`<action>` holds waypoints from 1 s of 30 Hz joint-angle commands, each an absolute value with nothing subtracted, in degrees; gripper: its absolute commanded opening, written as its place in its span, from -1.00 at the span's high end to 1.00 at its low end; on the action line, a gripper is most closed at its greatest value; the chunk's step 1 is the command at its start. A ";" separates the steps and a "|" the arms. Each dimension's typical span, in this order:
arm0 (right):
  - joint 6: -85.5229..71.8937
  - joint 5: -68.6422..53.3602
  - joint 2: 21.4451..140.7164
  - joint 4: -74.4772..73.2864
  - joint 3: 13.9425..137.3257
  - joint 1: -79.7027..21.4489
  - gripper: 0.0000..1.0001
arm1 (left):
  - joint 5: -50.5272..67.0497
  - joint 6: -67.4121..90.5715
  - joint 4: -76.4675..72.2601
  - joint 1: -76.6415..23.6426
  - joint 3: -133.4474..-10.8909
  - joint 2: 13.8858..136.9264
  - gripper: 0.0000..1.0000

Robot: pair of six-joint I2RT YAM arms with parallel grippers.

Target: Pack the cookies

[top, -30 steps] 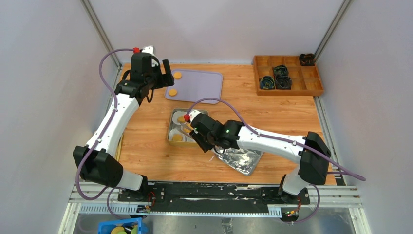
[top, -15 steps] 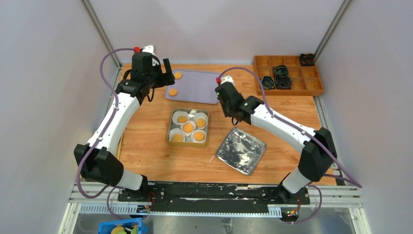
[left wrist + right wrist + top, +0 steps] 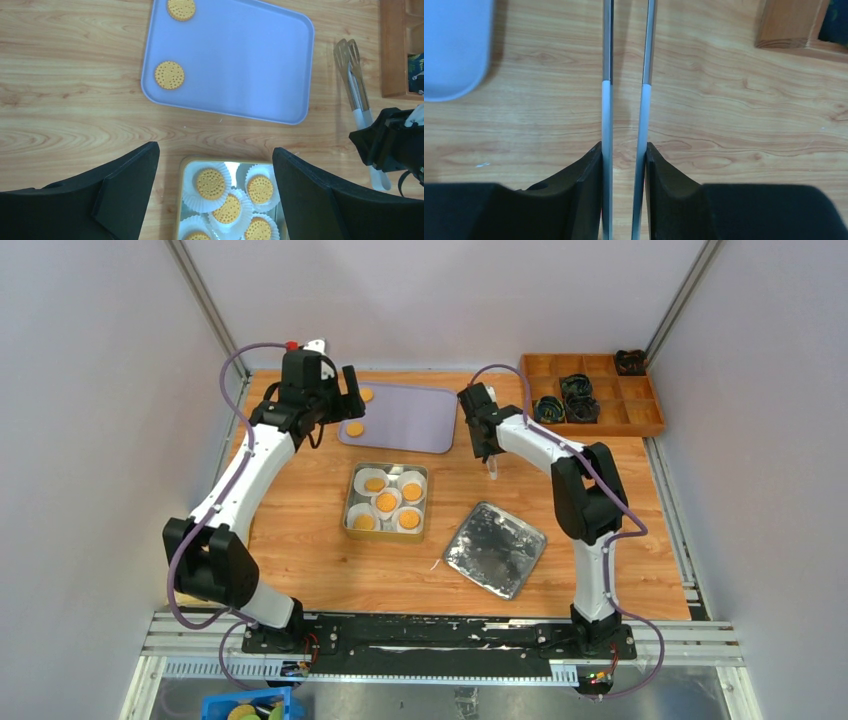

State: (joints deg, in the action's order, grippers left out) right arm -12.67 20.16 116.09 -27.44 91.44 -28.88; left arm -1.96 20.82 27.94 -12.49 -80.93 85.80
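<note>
Two cookies (image 3: 169, 75) (image 3: 181, 8) lie on the purple tray (image 3: 410, 418). Several more sit in white paper liners inside the metal tin (image 3: 350, 502), such as the cookie (image 3: 210, 183) in its far left corner. My left gripper (image 3: 215, 148) hangs open and empty, high over the gap between tray and tin, by the tray's left edge (image 3: 335, 405). My right gripper (image 3: 624, 147) is shut on metal tongs (image 3: 607, 115) with white handles. It holds them right of the tray (image 3: 487, 440), tips pointing away over bare wood (image 3: 347, 50).
A silver foil lid (image 3: 495, 548) lies right of the tin. A wooden divided box (image 3: 640, 425) with dark items stands at the far right corner. A blue bin (image 3: 245, 708) sits below the table's near edge. Grey walls close in both sides.
My right arm has swung from over the tin to the far right of the purple tray, carrying the tongs. The left arm has shifted slightly right.
</note>
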 commanded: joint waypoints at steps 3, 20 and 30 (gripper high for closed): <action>-14.00 16.27 118.35 -27.73 91.67 -25.84 0.26 | -1.87 20.60 26.73 -12.13 -80.19 86.81 -0.79; -11.76 7.60 110.61 -22.42 86.58 -23.75 -0.52 | -7.02 22.20 27.55 -12.53 -72.40 78.72 -0.77; -9.70 16.91 85.43 -26.67 74.49 -31.52 -0.49 | -12.28 20.21 28.24 -20.26 -74.69 72.48 -0.78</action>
